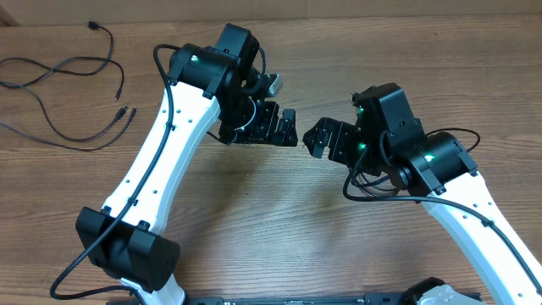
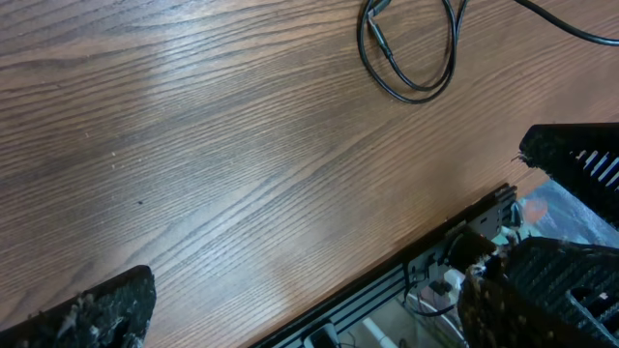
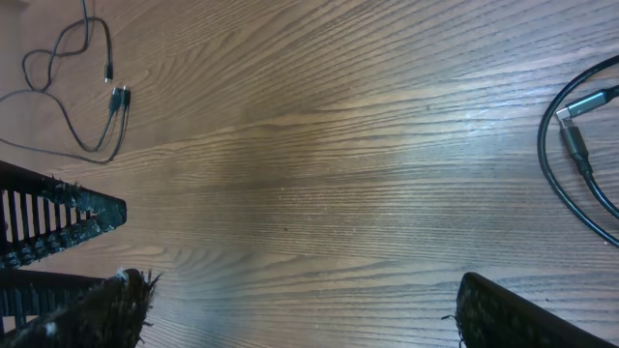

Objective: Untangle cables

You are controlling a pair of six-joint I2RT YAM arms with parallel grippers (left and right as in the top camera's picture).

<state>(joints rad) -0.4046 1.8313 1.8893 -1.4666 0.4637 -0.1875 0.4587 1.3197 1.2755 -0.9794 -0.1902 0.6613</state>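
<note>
The cables (image 1: 68, 93) sprawl at the counter's (image 1: 254, 203) far left, their strands running mostly left to right, well apart from both sets of jaws, which gape empty mid-counter. The left arm (image 1: 174, 144) looks nearer.

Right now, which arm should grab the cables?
Left. The thin black cables lie on its side; the right pincer would likely have to reach past the left pincer. Both open, empty.

no legible text or labels anywhere
</note>
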